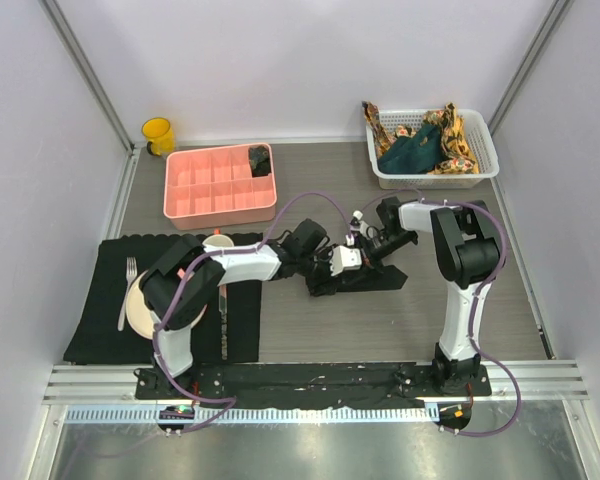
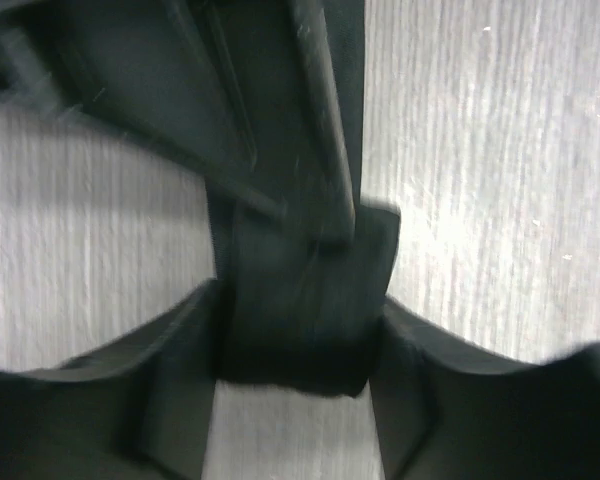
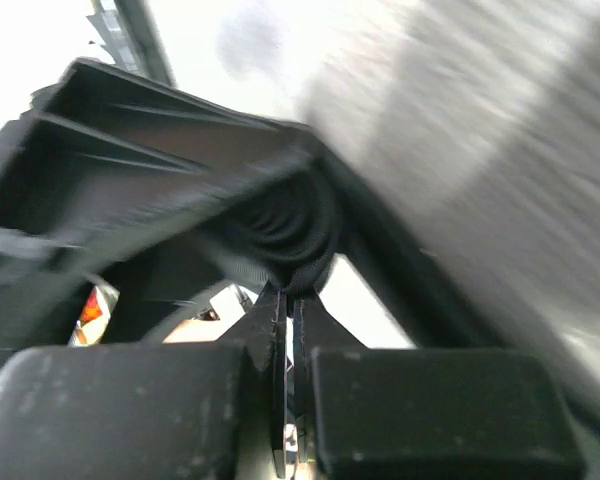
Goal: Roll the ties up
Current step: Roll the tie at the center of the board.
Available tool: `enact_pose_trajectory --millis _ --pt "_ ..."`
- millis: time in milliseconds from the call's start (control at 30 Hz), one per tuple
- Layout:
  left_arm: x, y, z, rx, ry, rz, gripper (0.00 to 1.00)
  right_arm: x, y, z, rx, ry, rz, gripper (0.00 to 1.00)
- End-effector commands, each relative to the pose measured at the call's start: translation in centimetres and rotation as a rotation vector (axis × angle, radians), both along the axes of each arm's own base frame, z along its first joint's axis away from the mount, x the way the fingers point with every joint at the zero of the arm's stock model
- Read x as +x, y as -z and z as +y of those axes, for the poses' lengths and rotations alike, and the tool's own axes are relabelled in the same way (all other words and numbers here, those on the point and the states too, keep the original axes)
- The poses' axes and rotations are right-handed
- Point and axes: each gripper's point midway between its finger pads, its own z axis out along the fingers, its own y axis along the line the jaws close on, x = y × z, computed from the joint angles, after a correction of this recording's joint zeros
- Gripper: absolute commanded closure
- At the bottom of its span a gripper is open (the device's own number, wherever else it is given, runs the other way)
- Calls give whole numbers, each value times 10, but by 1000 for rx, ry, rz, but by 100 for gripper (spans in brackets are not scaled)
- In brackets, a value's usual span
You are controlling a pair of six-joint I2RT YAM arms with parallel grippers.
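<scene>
right hand [image 3: 285, 300] pinched shut on the tie [image 1: 375, 280]; left hand [image 2: 298, 340] half-open around the roll; I'd keep it snug, edges aligned

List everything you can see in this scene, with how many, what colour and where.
black tie: one, black, table centre, partly rolled
teal tie: one, dark teal, in the basket
patterned ties: count unclear, orange-yellow, in the basket
basket: one, white, back right
tray: one, pink, compartmented, back left of centre
black roll: one, black, tray's back right compartment
mug: one, yellow, back left corner
mat: one, black, front left
plate: one, cream, on the mat
fork: one, silver, left of the plate
cup: one, pale, mat's back edge
left gripper: black, fingers either side of the black tie
right gripper: black, shut, at the tie's roll
</scene>
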Motion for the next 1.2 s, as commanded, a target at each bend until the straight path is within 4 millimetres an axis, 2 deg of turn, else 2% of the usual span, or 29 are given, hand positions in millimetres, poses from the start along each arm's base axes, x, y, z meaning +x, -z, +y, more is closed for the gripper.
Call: enact_pose_trajectory --millis 0,67,100,167,233,300,333,467,500,533,567,600,667,800,1000,1100,1167 --pt "-9 0 21 26 -50 52 37 -2 46 -32 -235 -33 -14 99" --pt "-4 -18 10 -40 -57 38 27 1 51 -37 -269 -28 -18 99" --pt "-2 -33 5 -75 -52 22 14 1 54 -39 -278 -25 -14 99" --pt "0 -52 -2 -129 -57 10 0 2 58 -40 -292 -21 -8 99" --pt "0 -76 -3 -171 -48 -20 0 2 62 -43 -306 -20 3 99" --pt "-1 -88 0 -191 -52 -36 0 2 63 -42 -304 -22 8 99" --pt "-3 -101 3 -222 -60 -56 0 2 63 -41 -302 -23 14 99" --pt "-11 -124 6 -335 -80 -73 0 3 59 -40 -288 -31 13 99" --pt "-9 -125 6 -345 -109 -60 0 2 59 -39 -283 -34 13 99" --pt "-15 -125 9 -289 -22 -88 0 1 58 -38 -276 -36 18 99" --pt "-25 -113 9 -241 69 -55 0 1 58 -38 -275 -35 20 99" --pt "-34 -112 9 -193 124 -12 0 1 58 -38 -273 -38 19 99" --pt "-29 -97 6 -150 143 -19 0 0 56 -36 -266 -39 21 99" --pt "-21 -87 -7 -159 191 -99 1 0 54 -34 -256 -43 18 99" --pt "-13 -54 -26 -77 205 -143 12 1 51 -30 -237 -43 17 99" --pt "-8 -46 -29 -63 197 -156 17 3 50 -29 -227 -40 17 99" --pt "-8 -34 -30 -34 193 -153 22 2 49 -28 -220 -44 21 99"
